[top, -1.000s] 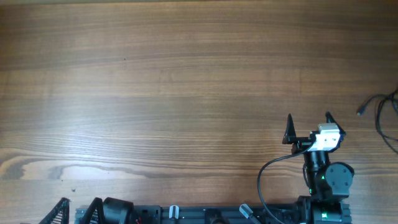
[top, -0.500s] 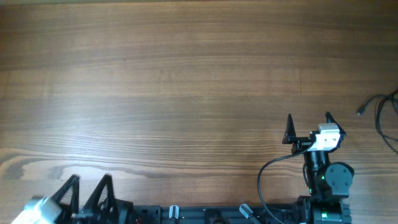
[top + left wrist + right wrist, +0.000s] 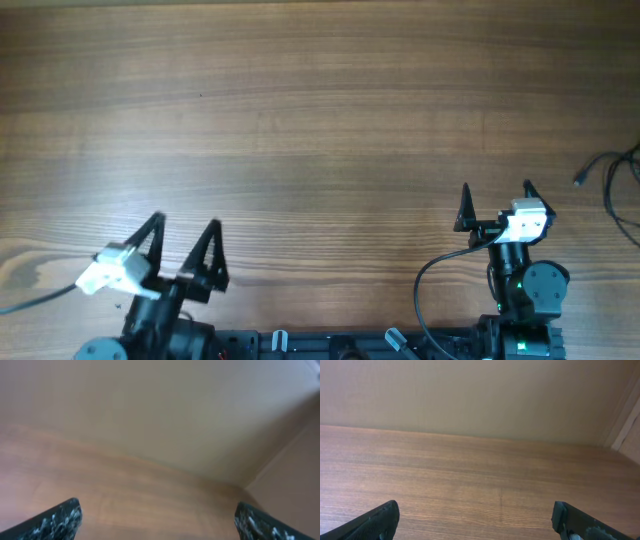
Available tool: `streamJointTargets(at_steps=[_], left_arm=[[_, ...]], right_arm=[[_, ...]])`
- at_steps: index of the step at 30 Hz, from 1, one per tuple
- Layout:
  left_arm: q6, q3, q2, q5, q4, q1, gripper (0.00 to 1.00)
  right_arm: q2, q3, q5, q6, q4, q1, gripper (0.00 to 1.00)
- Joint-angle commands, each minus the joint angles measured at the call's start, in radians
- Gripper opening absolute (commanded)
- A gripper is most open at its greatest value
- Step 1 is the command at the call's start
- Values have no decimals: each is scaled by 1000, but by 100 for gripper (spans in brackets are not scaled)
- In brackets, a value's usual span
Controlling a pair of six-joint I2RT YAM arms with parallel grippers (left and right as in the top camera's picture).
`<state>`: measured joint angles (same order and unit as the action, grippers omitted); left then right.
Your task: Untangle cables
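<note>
The left gripper [image 3: 187, 224] climbs out of the bottom-left edge of the overhead frame and now stands further up over the worktop [image 3: 320, 120]. Its white wrist camera [image 3: 112, 270] and its arm wiring [image 3: 40, 300] come into view.

A brown wooden table [image 3: 300, 120] carries thin black cables [image 3: 606, 192] lying loosely at its right edge, partly cut off from view, one plug end pointing left.

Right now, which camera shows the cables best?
Overhead: the cables lie at the far right edge of the table, partly cut off. Neither wrist view shows them, only table and wall.
</note>
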<state>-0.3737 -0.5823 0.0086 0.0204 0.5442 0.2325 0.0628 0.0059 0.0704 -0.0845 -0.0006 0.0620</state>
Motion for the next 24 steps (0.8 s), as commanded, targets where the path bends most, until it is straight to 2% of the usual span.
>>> streamJointTargets(at_steps=[1, 7, 11, 24], left_arm=[[119, 129, -3, 82, -200, -7, 100], [135, 367, -3, 95, -639, -39, 100], [135, 454, -3, 102, -806, -76, 100], [134, 556, -5, 60, -825, -124, 100]], right_arm=[[4, -1, 11, -13, 3, -3, 100], [4, -1, 11, -14, 3, -3, 100], [4, -1, 11, -14, 3, -3, 100], [4, -1, 11, -14, 3, -3, 100]])
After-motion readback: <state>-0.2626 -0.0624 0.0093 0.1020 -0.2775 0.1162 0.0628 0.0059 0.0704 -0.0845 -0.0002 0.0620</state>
